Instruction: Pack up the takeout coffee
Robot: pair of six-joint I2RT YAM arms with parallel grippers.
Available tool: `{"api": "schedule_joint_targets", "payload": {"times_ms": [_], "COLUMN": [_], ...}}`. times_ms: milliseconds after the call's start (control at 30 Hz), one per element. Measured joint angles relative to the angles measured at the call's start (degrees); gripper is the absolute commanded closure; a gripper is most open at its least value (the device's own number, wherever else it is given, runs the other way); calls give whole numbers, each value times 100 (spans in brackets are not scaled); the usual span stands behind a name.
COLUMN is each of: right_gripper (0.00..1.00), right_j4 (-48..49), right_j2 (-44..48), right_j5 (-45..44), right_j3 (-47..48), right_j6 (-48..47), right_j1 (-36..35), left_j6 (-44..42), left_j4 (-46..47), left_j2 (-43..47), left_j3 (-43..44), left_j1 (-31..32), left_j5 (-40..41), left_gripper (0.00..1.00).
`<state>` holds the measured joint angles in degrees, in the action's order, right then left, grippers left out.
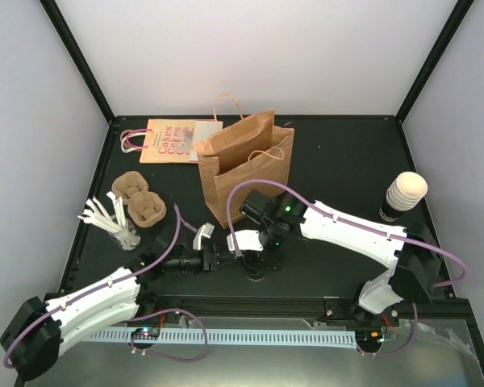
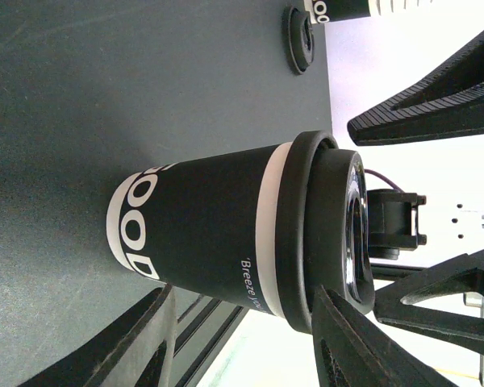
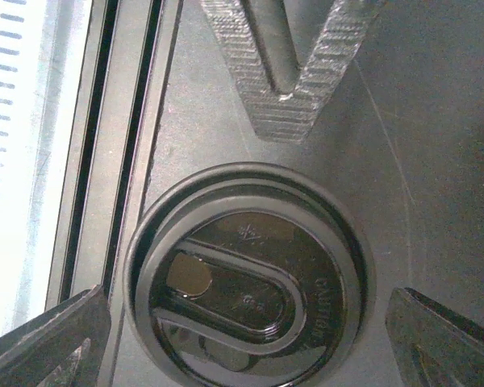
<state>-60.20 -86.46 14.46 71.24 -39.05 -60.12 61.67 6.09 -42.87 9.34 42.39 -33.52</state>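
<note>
Fingers (image 3: 52, 339) of the right gripper (image 3: 246, 302) fill the lower corners of its wrist view, spread wide and straddling the black lid (image 3: 250, 282) of the takeout coffee (image 2: 194, 234) without touching it. That cup stands upright on the table (image 1: 339, 161), low centre in the overhead view, just below the brown paper bag (image 1: 242, 173), which stands open-topped. Left gripper (image 2: 244, 292) sits beside the cup, jaws partway apart, gripping nothing I can see. Judging by this, nothing is packed yet: grasping, lifting and lowering into the bag are all left to do.
</note>
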Motion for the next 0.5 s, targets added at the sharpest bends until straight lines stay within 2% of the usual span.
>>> {"api": "schedule_joint_targets", "payload": {"times_ms": [500], "right_gripper": [7], "right_j4": [-120], "right_j2": [-153], "right_j5": [-39], "right_j3": [105], "right_j6": [50], "right_j1": [11], "left_j6": [-2], "left_j4": [-2], "left_j2": [0], "left_j3": [0], "left_j1": [0], "left_j5": [0], "left_gripper": [51]}}
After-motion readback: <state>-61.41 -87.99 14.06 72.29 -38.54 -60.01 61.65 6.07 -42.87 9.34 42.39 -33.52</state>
